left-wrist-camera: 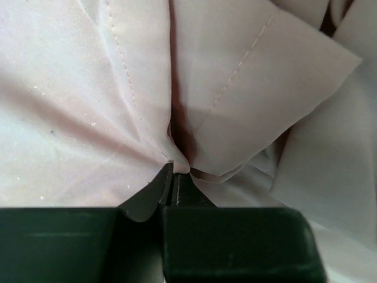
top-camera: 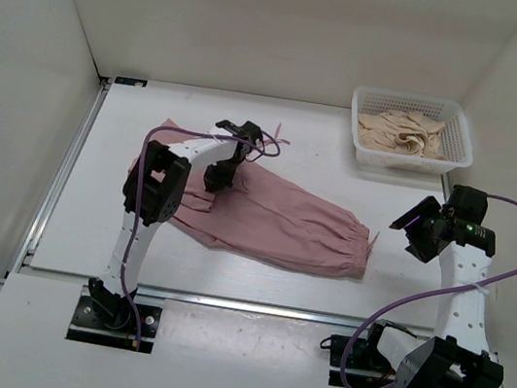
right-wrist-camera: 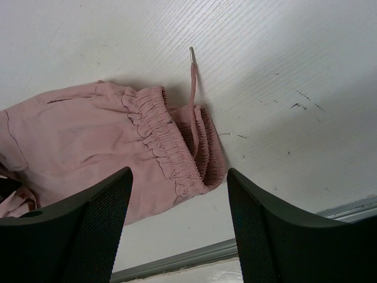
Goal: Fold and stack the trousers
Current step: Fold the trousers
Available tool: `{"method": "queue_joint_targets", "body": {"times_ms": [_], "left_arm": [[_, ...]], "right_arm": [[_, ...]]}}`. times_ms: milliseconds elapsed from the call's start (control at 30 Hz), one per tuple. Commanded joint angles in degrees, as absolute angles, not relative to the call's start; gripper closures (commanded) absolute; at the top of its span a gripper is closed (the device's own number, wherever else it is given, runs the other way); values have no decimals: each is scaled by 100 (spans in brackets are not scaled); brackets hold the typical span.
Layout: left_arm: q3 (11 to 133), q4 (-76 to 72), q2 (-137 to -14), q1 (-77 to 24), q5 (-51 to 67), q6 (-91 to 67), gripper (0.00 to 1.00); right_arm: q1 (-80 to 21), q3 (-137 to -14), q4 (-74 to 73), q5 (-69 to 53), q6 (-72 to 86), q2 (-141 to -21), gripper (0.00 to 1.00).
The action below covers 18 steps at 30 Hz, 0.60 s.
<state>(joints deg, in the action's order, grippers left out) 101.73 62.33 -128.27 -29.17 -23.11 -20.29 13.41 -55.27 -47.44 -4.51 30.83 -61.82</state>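
Tabletop (top-camera: pixel 324 155) in white is filling the overhead view, and the dusty-pink trousers (top-camera: pixel 274 221) are lying across its middle, loosely folded into a long band. Their gathered leg cuffs are pointing right and their waist end is bunching under the left arm. A white basket (top-camera: pixel 406 162) is sitting at the far right corner, well apart from them, holding a crumpled beige garment (top-camera: pixel 401 130). The left gripper (top-camera: pixel 217 176) is pressing down onto the upper left part of the trousers. Its wrist view is showing the fingers (left-wrist-camera: pixel 147 200) closed tight on a small pinch of pink fabric, with creases and seams radiating from that pinch. The right gripper (top-camera: pixel 409 228) is hovering just beyond the cuff end, not touching it. In its wrist view the two fingers (right-wrist-camera: pixel 88 230) are standing wide apart with nothing between them, and an elastic leg cuff is lying on the table below the gap. The drawstring (right-wrist-camera: pixel 192 100) is trailing from the cuff onto bare table.
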Motion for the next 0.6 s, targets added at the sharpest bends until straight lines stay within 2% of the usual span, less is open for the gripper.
{"method": "queue_joint_targets", "body": {"times_ms": [0,267,567], "left_arm": [[10354,6311,-12569,-2795,-2408,-2013,90],[10608,6434,-11594,-2497,-1768,-1548,90],[10978,6732,-10732,-2618,-1187,-1362,90]], "right_arm": [[1310,-5502,-4641,-519,2962,-6126,30],[1310,-5502,-4641,-571,2962,-6073,30],[1310,-5502,-4588,-624,2962,-6073,30]]}}
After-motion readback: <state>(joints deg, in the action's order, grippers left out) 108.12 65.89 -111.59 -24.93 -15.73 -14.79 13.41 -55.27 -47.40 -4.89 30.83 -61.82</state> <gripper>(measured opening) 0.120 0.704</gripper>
